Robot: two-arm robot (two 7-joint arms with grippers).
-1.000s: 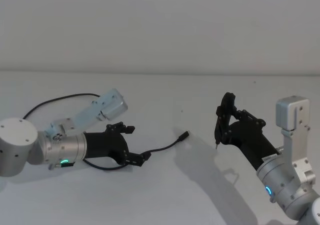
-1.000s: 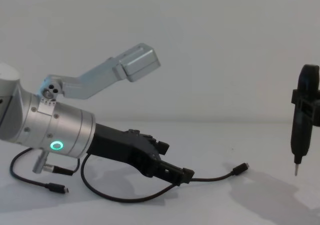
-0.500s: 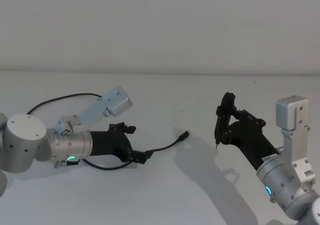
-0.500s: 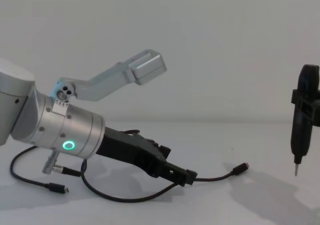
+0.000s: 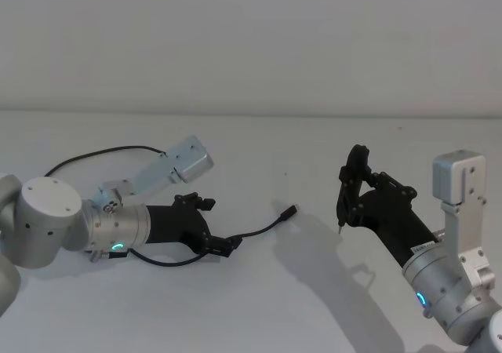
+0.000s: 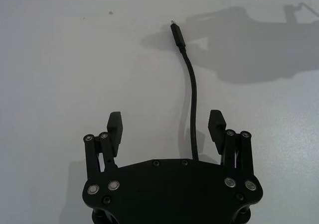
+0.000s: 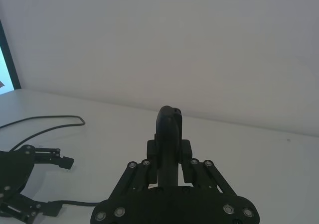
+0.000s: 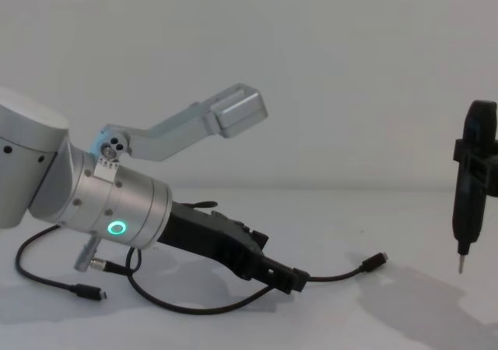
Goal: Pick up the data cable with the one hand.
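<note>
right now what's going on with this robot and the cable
The left gripper is low over the table with its fingers open on either side of the data cable, which lies there not yet gripped. The right gripper is off to the right, raised, shut on a dark pointed tool.

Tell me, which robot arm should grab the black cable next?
Probably the left. The left gripper sits low and open, with the data cable running between its fingers. The right gripper is raised off to the side, shut on a dark pointed tool.
</note>
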